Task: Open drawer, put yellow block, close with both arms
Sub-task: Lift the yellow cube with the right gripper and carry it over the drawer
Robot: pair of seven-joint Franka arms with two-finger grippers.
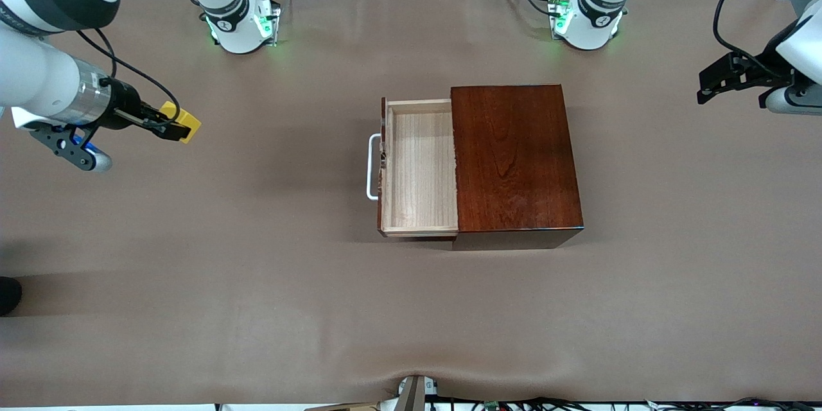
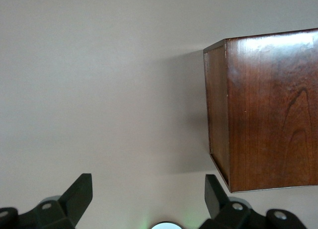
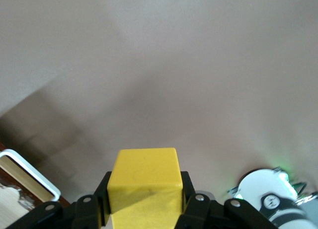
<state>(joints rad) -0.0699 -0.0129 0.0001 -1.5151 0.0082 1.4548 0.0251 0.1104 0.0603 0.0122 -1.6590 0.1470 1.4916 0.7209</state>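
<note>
Over the table's right-arm end, your right gripper (image 1: 176,127) pinches the yellow block (image 1: 182,121), a small plain-faced cube. Mid-table, the drawer (image 1: 419,167) stands pulled out of its dark box (image 1: 515,162), pale tray showing, white handle (image 1: 372,167) pointing toward the right arm's end. Your left gripper (image 2: 149,195) waits spread over the left arm's end.

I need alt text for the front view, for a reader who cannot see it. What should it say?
The right gripper holds the yellow block above the table toward the right arm's end. At the centre, the drawer stands pulled out of its dark box, empty. The left gripper hangs open over the left arm's end.
</note>
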